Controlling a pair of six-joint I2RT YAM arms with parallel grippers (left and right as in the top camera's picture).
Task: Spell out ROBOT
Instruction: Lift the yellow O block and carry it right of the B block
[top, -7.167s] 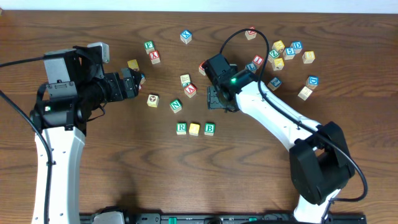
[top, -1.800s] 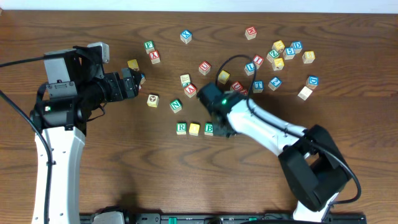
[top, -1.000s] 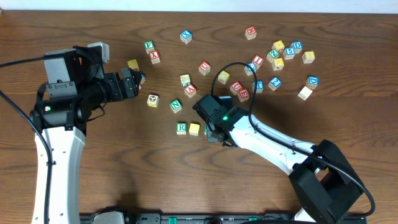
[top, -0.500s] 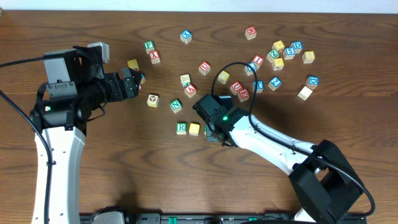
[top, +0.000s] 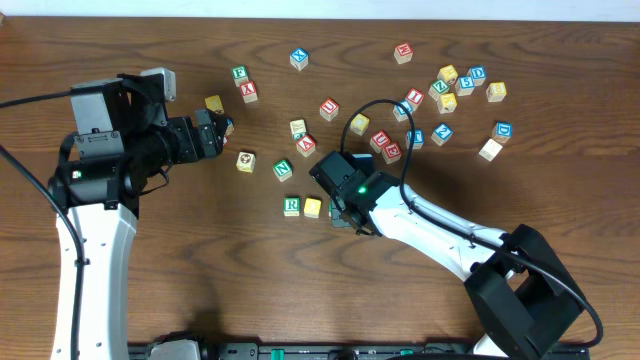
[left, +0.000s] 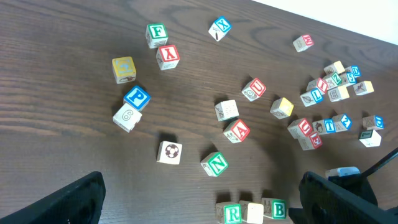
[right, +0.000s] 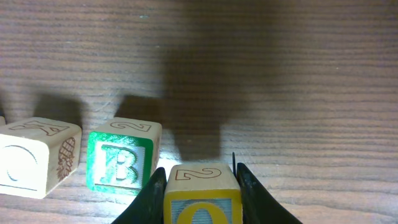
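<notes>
Pinching a yellow O cube (right: 202, 200) just beside the green B cube (right: 121, 165), the right tool (right: 200, 182) risks knocking that neighbour askew.

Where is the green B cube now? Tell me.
In the right wrist view the green B cube sits lower left, between a pale cube and the yellow O cube held in the right gripper.
</notes>
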